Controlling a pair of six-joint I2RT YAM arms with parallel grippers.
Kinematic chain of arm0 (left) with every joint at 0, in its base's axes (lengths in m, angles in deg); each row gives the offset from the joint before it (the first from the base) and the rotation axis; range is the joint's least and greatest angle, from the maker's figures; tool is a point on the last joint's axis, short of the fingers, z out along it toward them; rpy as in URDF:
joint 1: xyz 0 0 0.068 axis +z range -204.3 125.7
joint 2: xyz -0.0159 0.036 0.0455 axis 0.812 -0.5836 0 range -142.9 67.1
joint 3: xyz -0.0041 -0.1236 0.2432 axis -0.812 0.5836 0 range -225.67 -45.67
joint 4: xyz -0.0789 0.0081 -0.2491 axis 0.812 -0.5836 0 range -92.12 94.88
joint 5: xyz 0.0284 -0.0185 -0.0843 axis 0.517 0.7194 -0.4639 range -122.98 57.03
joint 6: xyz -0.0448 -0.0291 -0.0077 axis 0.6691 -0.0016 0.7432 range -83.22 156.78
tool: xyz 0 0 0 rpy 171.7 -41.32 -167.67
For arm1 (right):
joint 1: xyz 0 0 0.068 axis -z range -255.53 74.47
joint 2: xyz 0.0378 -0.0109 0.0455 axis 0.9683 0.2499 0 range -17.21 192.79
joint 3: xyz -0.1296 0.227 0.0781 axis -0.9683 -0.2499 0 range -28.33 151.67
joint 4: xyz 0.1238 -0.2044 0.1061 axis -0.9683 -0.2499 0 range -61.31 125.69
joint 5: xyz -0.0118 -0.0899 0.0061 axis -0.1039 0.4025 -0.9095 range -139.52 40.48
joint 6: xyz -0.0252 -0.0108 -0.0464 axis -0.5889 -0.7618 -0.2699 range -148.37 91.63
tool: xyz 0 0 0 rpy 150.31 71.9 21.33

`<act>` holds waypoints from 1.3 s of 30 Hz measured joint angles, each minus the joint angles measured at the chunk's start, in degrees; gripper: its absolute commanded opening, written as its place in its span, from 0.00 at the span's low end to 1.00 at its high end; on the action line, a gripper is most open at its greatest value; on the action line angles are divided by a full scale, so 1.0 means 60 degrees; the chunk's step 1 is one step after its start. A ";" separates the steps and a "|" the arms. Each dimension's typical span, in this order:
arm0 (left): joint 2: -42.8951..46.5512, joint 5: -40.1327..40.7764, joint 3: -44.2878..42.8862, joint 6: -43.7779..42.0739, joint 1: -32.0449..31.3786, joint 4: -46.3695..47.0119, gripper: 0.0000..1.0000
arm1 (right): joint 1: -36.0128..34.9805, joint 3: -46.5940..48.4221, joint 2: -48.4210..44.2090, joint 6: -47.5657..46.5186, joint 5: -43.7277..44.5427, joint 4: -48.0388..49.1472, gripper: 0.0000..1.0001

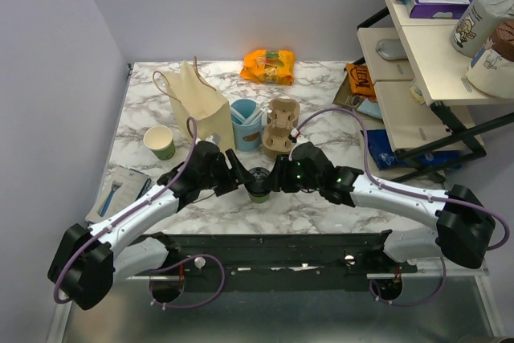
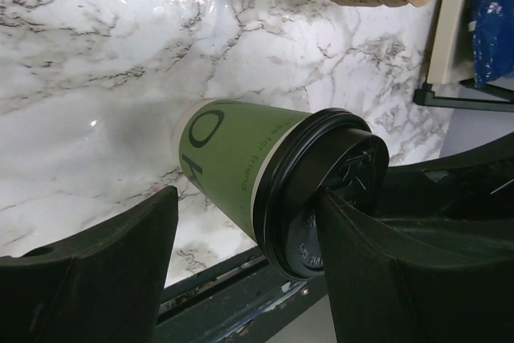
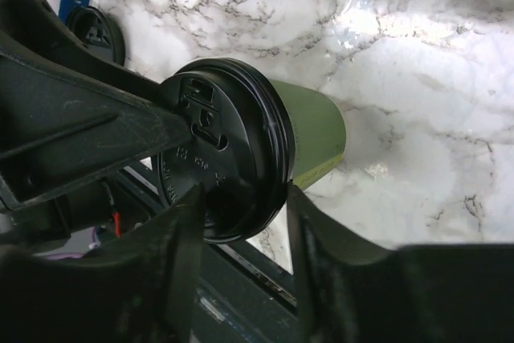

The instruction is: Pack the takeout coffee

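The takeout coffee (image 1: 259, 183) stands at 6 o'clock on the counter (image 1: 321, 208). The left tool (image 2: 249, 202) straddles it, closing. The right tool (image 3: 241, 198) is closing at the lid (image 3: 221, 146) rim. Light, crushable paper with a pop-off lid: the body wall likely offers the safer hold.

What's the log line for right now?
takeout coffee: lidded, on table | left end effector: open around it | right end effector: at lid, grip unclear

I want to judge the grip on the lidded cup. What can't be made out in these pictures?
- Top view: the cup is mostly hidden under the left tool and right tool.
- Right wrist view: the lower rim of the lid sits behind that tool's fingers; contact unclear.
- Top view: the inside of the paper bag is hidden by its own wall.
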 measured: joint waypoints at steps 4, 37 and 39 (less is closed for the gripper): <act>0.0157 -0.0222 0.0444 0.0222 0.0058 0.0688 0.62 | 0.0066 -0.0102 0.0044 0.0113 -0.0069 0.0284 0.33; 0.2477 0.0215 0.0270 -0.0066 0.0062 -0.1978 0.99 | 0.0943 0.3351 0.2014 -0.4426 -0.2080 -0.2175 0.81; 0.2422 0.0495 -0.0047 -0.0168 0.0062 -0.2266 0.99 | 0.0943 0.3348 0.1923 -0.4167 -0.1978 -0.2339 0.82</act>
